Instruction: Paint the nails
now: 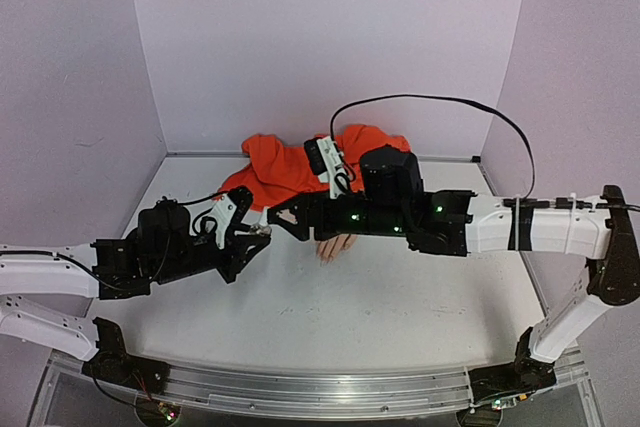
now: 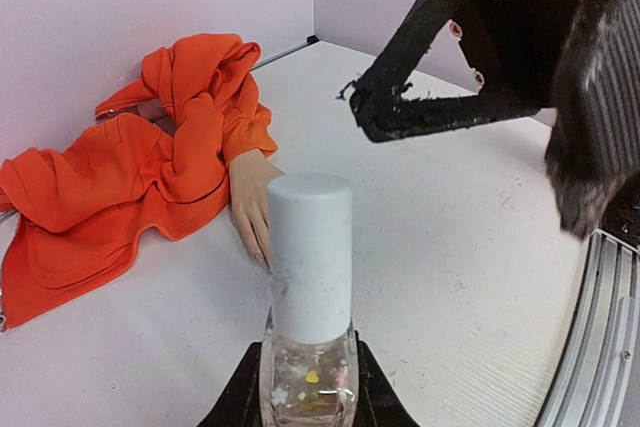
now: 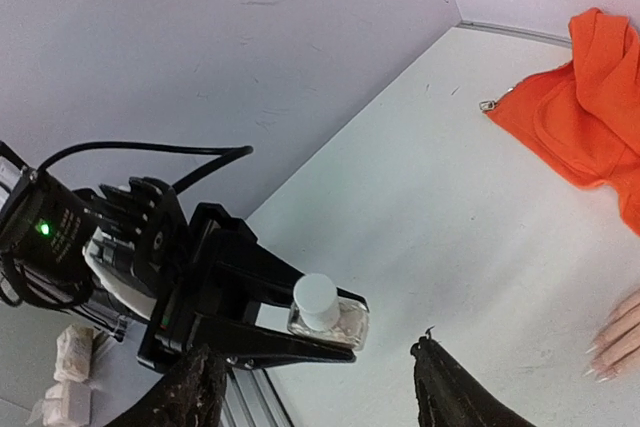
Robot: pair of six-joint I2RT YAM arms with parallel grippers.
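Note:
My left gripper [image 2: 308,402] is shut on a small clear glass bottle [image 2: 308,377] with a white cap [image 2: 311,252], held upright above the table. The right wrist view shows that bottle [image 3: 330,315] between the left fingers. My right gripper [image 3: 320,387] is open and empty, hovering just right of the bottle; it shows in the top view [image 1: 282,217] too. The flesh-coloured mannequin hand [image 2: 252,202] lies flat beyond the bottle, its pale nails [image 3: 600,347] toward me. Its orange sleeve [image 2: 150,167] is bunched at the back wall.
The orange fabric [image 1: 300,162] spreads along the back wall at centre. A metal rail [image 1: 300,392] runs along the table's near edge. Purple walls close in the back and both sides.

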